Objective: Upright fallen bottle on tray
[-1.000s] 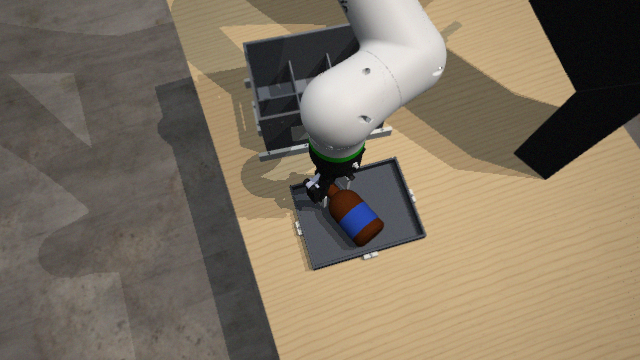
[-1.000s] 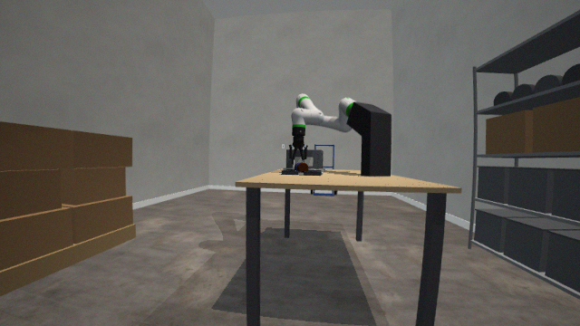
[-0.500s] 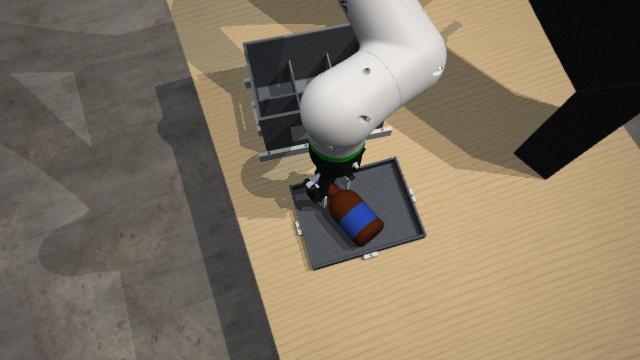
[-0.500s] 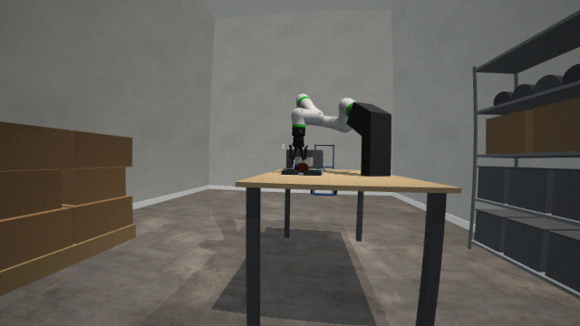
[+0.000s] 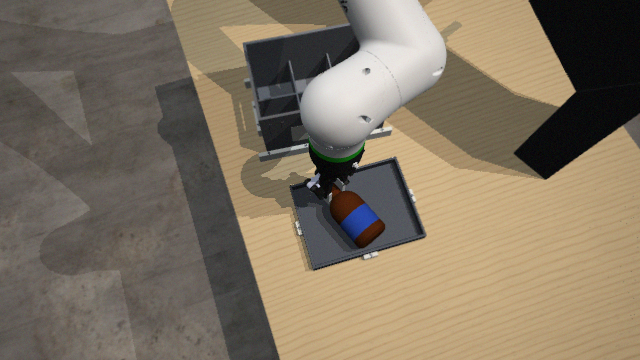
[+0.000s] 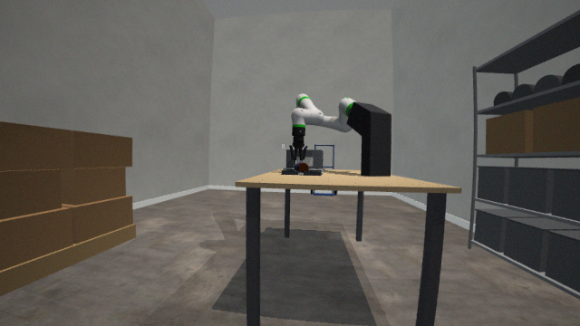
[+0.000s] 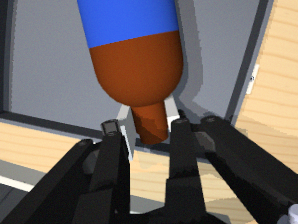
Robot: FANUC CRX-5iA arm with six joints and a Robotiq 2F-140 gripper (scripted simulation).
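The brown bottle with a blue label (image 5: 359, 221) (image 6: 303, 167) (image 7: 137, 65) lies on its side in the shallow grey tray (image 5: 400, 210) (image 7: 45, 65). Its neck points toward the crate side of the tray. My gripper (image 5: 335, 190) (image 6: 298, 164) (image 7: 149, 110) points down over that side of the tray. Its light pads stand on both sides of the neck, close against it just past the shoulder, and it looks shut on the neck. The tray lies level on the table. The dark grey crate with dividers (image 5: 300, 42) (image 6: 319, 156) stands upright behind the tray, partly hidden by the arm.
The wooden table (image 5: 450, 280) (image 6: 362, 180) carries everything, with its edge left of the tray in the top view. The black robot base (image 5: 590, 110) (image 6: 381, 145) stands to the right. The white arm (image 5: 350, 95) (image 6: 308, 113) reaches over the crate.
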